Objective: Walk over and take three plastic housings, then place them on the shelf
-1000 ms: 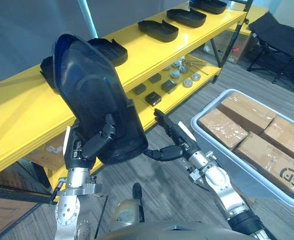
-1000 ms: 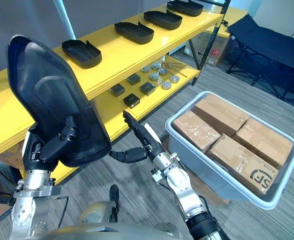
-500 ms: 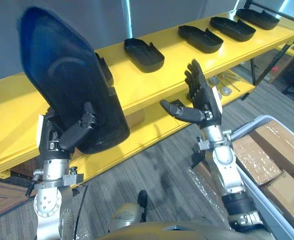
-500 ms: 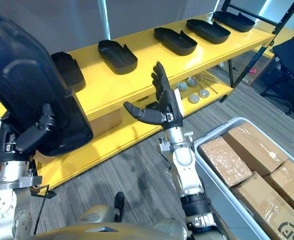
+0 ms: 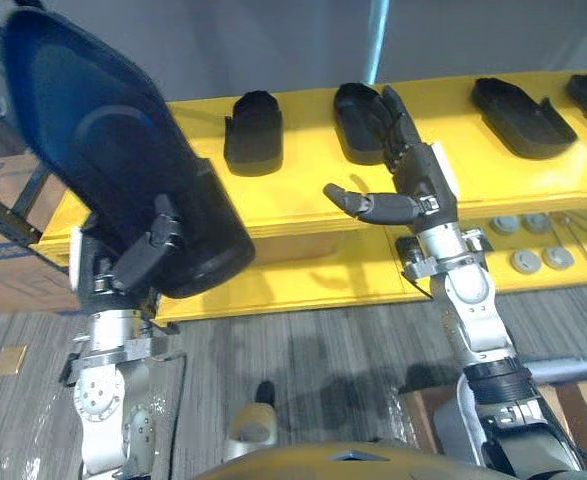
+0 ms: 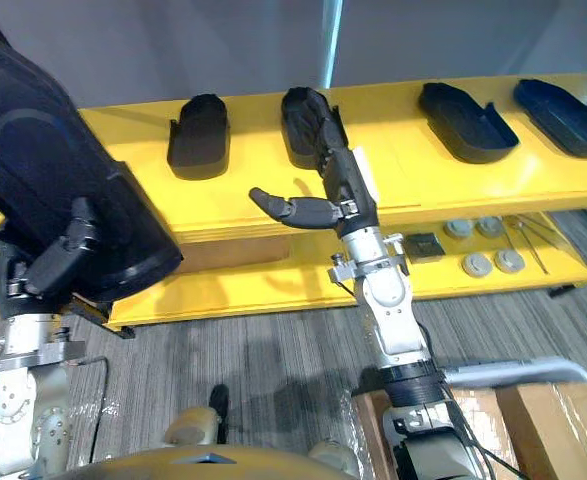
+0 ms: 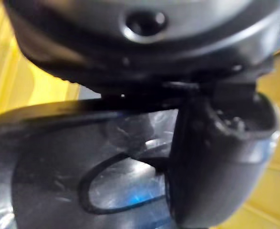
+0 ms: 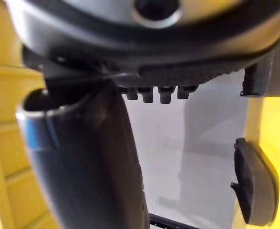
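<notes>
Since a second ago the view has swung to face the yellow shelf squarely, the tub of boxes has slid off toward 5 o'clock, and the right hand has risen from low to upright. The shelf spans the head views from 9 to 3 o'clock. The large plastic housing stands on end at 10 o'clock, off the shelf, its lower edge clasped by the curled fingers of the left hand. A row of housings, five in sight, lies on the top board from 12 to 2 o'clock. The right hand, at 1 o'clock, is flat-fingered and empty. Small discs sit on the lower board at 3 o'clock. Judged progress: carried housing unplaced; bare board at 9 o'clock looks free.
</notes>
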Controlling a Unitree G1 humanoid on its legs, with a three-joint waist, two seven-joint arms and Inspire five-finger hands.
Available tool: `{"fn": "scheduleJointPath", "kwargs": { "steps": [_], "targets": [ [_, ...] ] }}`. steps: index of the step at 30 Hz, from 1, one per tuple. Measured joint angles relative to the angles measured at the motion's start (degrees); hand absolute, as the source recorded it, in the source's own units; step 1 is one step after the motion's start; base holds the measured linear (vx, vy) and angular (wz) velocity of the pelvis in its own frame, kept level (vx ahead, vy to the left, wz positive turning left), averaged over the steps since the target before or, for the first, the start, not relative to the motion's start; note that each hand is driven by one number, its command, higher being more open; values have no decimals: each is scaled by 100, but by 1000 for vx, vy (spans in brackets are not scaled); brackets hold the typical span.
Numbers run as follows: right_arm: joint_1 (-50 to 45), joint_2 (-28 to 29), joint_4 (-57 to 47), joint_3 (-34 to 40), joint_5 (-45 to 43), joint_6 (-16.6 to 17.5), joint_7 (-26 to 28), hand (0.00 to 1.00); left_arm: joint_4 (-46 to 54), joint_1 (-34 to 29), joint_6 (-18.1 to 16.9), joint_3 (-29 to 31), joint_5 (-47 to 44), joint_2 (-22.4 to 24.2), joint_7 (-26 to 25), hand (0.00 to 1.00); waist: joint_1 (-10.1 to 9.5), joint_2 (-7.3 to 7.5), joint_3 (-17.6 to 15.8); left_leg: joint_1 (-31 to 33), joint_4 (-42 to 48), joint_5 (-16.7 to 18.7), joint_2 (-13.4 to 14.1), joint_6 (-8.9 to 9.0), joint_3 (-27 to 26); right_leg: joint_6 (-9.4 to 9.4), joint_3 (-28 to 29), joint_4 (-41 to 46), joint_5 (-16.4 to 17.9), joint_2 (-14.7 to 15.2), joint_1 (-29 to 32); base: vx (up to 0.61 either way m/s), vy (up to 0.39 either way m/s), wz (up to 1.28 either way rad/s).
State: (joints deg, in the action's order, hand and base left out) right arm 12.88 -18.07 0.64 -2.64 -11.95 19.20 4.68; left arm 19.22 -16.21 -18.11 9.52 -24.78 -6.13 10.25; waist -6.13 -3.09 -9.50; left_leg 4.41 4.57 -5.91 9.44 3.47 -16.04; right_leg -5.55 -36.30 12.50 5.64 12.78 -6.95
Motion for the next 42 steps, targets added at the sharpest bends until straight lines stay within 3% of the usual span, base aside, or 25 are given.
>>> {"fn": "scheduleJointPath", "kwargs": {
  "steps": [2, 8, 19, 22, 24, 25, 27, 28, 29, 30, 31, 32, 33, 34, 36, 38, 40, 41, 42],
  "targets": [
    [-291, 123, -373, 274, -8, 11, 3, 100, 17, 0, 3, -432, 71, -1, 42, 0, -12, 48, 10, -111, -373, -194, -102, -82, -179, -4, -126, -133, 0, 21, -83, 101, -30, 46],
    [-738, 501, -623, 303, -33, 41, 79, 100, 111, -76, 102, -558, 71, 73, -73, 0, 98, 67, 5, -362, -937, -421, -321, -133, -239, -19, -131, -186, -3, 113, -111, 26, 29, 3],
    [-1473, 721, -625, 94, -99, -81, -82, 100, 268, -464, 101, -552, 7, 69, -27, 0, 205, 54, 3, -309, -963, -338, -346, -161, -578, -85, -50, -278, -41, 128, -60, -50, 30, -1],
    [-1698, 728, -617, 90, -303, -266, 171, 100, 265, -512, 129, -578, -34, 69, -201, 0, 232, 43, 0, -180, -684, -273, -294, -241, -692, -108, 43, -336, -56, 125, -12, -15, 19, -10],
    [-1768, 697, -493, 77, -251, -294, 286, 100, 197, -578, 162, -639, -33, 75, -335, 0, 276, -8, -34, 271, 456, 139, -39, -238, -618, -165, 80, -277, -92, 130, -30, -9, -4, -2],
    [-1764, 667, -460, 76, -236, -295, 310, 100, 131, -578, 162, -654, -32, 78, -344, 0, 296, -34, -49, 313, 599, 177, 34, -239, -657, -127, 105, -217, -68, 174, -28, -61, 49, -6],
    [-1663, 499, -407, 69, -258, -291, 458, 100, -120, -556, 162, -667, 0, 106, -438, 0, 353, -30, -53, 303, 370, -112, -147, -198, -700, -71, 147, 107, 124, 455, 150, -93, 87, 11],
    [-1565, 426, -396, 116, -312, -249, 528, 100, -261, -450, 161, -716, 32, 127, -531, 0, 478, 153, -111, 392, 396, -225, -319, -263, -594, -108, 102, 323, 166, 791, 343, -79, 57, 16],
    [-1507, 410, -374, 152, -316, -247, 569, 100, -324, -408, 154, -739, 42, 126, -563, 0, 447, 136, -108, 498, 747, -29, -182, -393, -604, -124, 136, 389, 151, 860, 441, -77, 65, 9],
    [-1409, 411, -325, 146, -571, -227, 599, 100, -434, -379, 156, -809, 91, 138, -627, 0, 518, 38, -110, 479, 1273, 246, 206, -156, -579, -193, 207, 560, 109, 947, 509, -46, 78, -9],
    [-1410, 415, -317, 176, -742, -213, 591, 100, -483, -360, 156, -878, 98, 167, -629, 0, 553, -14, -86, 346, 1270, 311, 367, -26, -556, -256, 221, 646, 102, 1041, 513, -38, 129, -2],
    [-1416, 419, -318, 203, -826, -211, 582, 100, -506, -337, 156, -936, 118, 177, -628, 0, 569, -38, -74, 215, 1173, 287, 398, 64, -563, -300, 231, 699, 92, 1127, 508, -11, 230, 6],
    [-1423, 423, -320, 231, -958, -161, 533, 100, -520, -287, 162, -1035, 201, 176, -592, 0, 605, -97, -36, 13, 850, 393, 332, 348, -577, -422, 229, 751, 24, 1280, 503, 0, 334, 21],
    [-1461, 518, -315, 273, -967, -93, 454, 100, -529, -159, 190, -1062, 268, 123, -462, 0, 637, -77, -32, -122, 518, 656, 89, 343, -651, -594, 205, 756, -88, 1479, 463, 27, 423, 33],
    [-1603, 795, -320, 267, -856, -88, 237, 100, -540, 31, 221, -1077, 262, -31, -279, 0, 639, 156, -141, -274, 243, 580, -406, 112, -647, -588, 193, 753, -425, 1878, 380, 37, 410, 47],
    [-1798, 958, -320, 167, -852, -90, 199, 100, -541, -15, 231, -1039, 242, -137, -87, 0, 620, 167, -157, -389, -69, 497, -662, -113, -632, -334, 269, 820, -1047, 2056, 492, -6, 330, 26],
    [-1872, 1051, -320, -14, -610, -93, 209, 100, -540, -15, 233, -803, 238, -330, 33, 0, 548, 133, -168, -458, -216, 531, -743, -377, -734, 270, 390, 986, -1689, 2092, 802, -17, 292, -11],
    [-1870, 1085, -326, -40, -568, -92, 234, 100, -551, 8, 236, -717, 236, -376, 23, 0, 556, 124, -174, -466, -225, 580, -721, -474, -712, 210, 482, 1149, -1526, 1987, 845, -2, 186, -4],
    [-1899, 1146, -370, -60, -511, -91, 272, 100, -577, 52, 245, -603, 228, -441, -12, 0, 619, 103, -185, -492, -301, 586, -685, -540, -624, 10, 709, 1538, -954, 1564, 938, -8, 109, 17]
  ]
}}
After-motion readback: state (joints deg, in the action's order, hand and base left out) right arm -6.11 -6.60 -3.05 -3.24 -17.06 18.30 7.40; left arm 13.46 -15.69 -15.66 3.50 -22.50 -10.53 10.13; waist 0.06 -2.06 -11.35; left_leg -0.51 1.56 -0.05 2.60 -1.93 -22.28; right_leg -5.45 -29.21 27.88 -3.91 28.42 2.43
